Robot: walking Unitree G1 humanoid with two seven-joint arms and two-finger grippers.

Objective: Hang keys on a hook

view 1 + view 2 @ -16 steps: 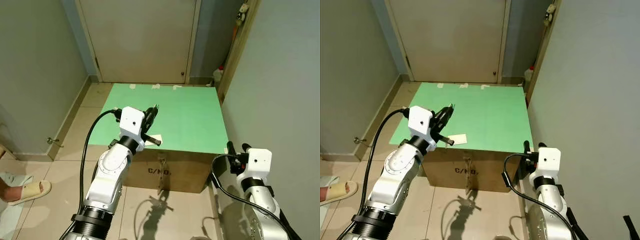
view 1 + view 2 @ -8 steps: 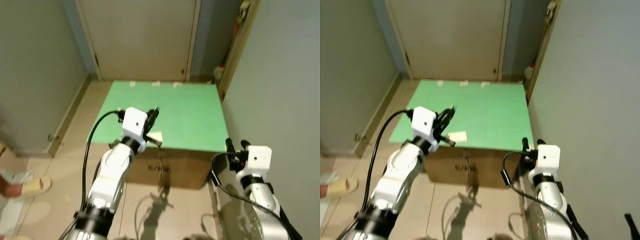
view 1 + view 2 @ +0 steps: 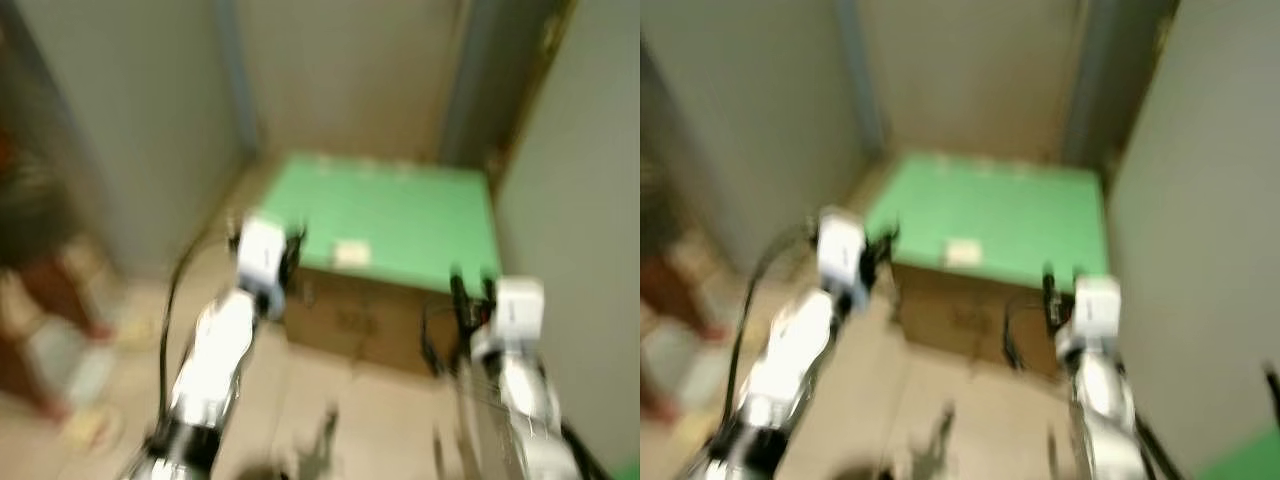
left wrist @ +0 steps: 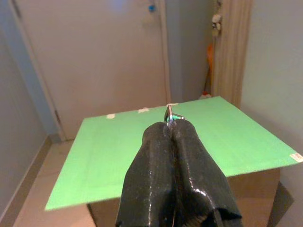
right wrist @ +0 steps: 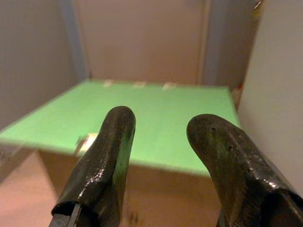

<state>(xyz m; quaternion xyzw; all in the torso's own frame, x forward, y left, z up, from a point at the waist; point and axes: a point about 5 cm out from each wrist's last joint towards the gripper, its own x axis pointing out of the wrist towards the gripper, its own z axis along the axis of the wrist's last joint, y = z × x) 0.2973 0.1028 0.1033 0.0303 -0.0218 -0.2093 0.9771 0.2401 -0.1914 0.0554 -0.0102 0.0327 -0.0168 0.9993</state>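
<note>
My left gripper [image 4: 171, 126] is shut, and a small metal piece with a green glint, seemingly the keys [image 4: 170, 114], sticks out past its tips. In the blurred eye views this gripper [image 3: 291, 247] is held up at the near left corner of the green-topped cardboard box [image 3: 420, 225]. A small fixture, perhaps the hook [image 4: 216, 21], sits high on the wooden door frame at the far right. My right gripper [image 5: 163, 120] is open and holds nothing; it sits low by the box's near right corner [image 3: 470, 290].
A white card [image 3: 350, 253] lies near the front edge of the green top. A closed door [image 4: 99, 56] stands behind the box. Grey walls close in on both sides. A person's legs [image 3: 45, 300] stand blurred on the tiled floor at the left.
The whole picture has shifted and blurred: the camera has swung, bringing more of the left floor and a person into view. Both arms keep their pose; the left gripper stays shut.
</note>
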